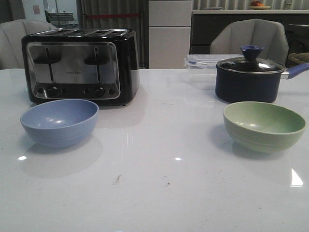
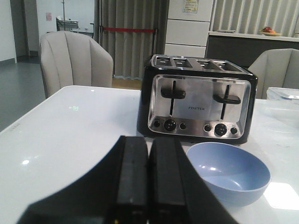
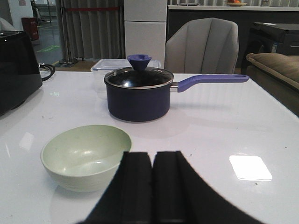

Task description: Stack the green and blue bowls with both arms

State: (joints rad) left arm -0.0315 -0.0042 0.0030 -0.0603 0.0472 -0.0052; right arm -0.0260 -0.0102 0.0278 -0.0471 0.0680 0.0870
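Front view: the blue bowl (image 1: 60,122) sits upright on the left of the white surface (image 1: 154,193), the green bowl (image 1: 264,126) upright on the right, the two well apart and both empty. Neither arm appears in this view.

Just behind the blue bowl stands a black and chrome four-slot toaster (image 1: 81,65), its levers facing forward. Behind the green bowl is a dark navy saucepan (image 1: 248,79) with a glass lid and a blue knob, its blue handle pointing right; a clear plastic container (image 1: 203,62) lies behind and to the left of the pan. Grey chairs (image 1: 251,36) stand past the far edge.

Seen from the left wrist, the left gripper (image 2: 148,186) hangs above the surface with its jaws pressed together, grasping nothing; the blue bowl (image 2: 229,172) lies just beside it, apart from it, with the toaster (image 2: 198,103) beyond.

Seen from the right wrist, the right gripper (image 3: 152,191) likewise has its jaws clenched on nothing. The green bowl (image 3: 86,156) rests close beside it without touching, and the saucepan (image 3: 138,95) stands farther off.
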